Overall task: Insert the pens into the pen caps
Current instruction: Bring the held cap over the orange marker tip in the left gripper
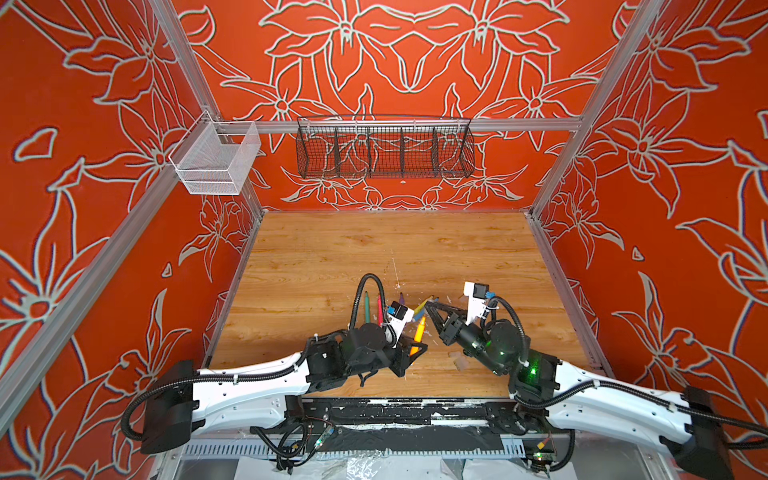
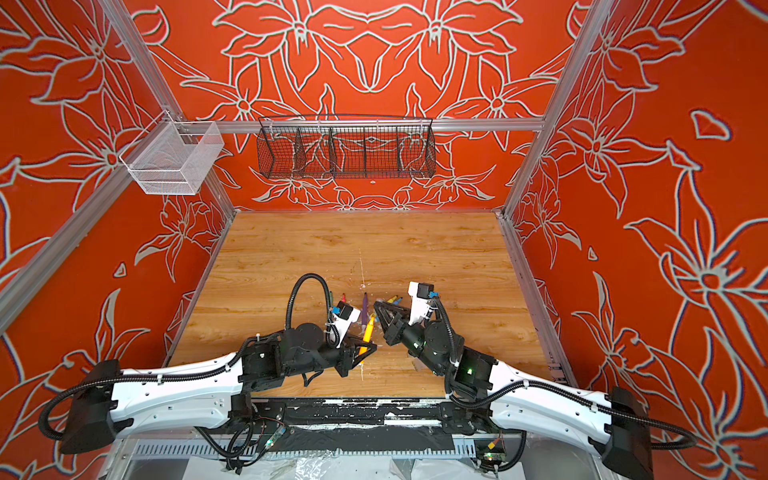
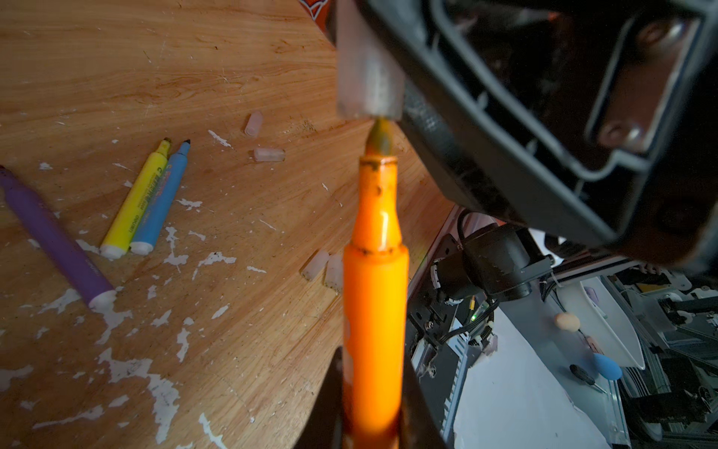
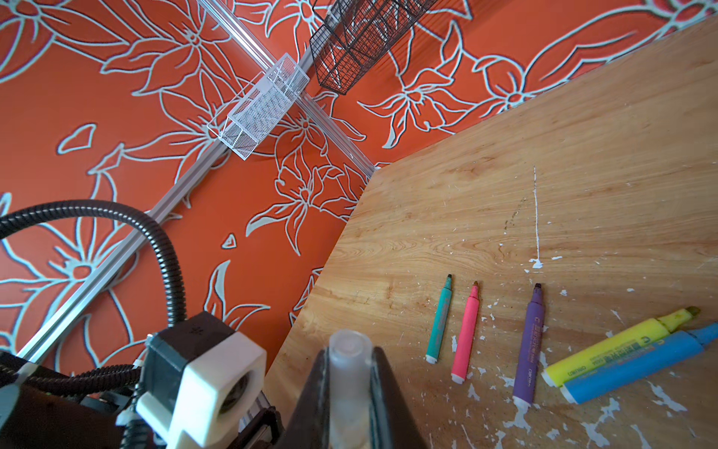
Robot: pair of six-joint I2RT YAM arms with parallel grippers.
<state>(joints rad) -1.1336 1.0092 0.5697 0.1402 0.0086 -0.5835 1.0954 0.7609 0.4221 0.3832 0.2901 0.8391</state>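
Orange pen [image 3: 375, 295] meeting pen cap [image 4: 349, 346] above bench [image 3: 155, 58].
Left pincer [image 3: 372, 421] clamped on pen, right pincer [image 4: 349, 375] clamped on cap; tip at cap's mouth.

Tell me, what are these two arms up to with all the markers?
They are capping pens. The left tool grips an orange pen, and the right tool grips a clear cap. The pen's tip sits right at the cap's mouth, not pushed in yet. The green pen, pink pen, purple pen, yellow pen and blue pen lie uncapped on the wooden table, with several loose caps near them.
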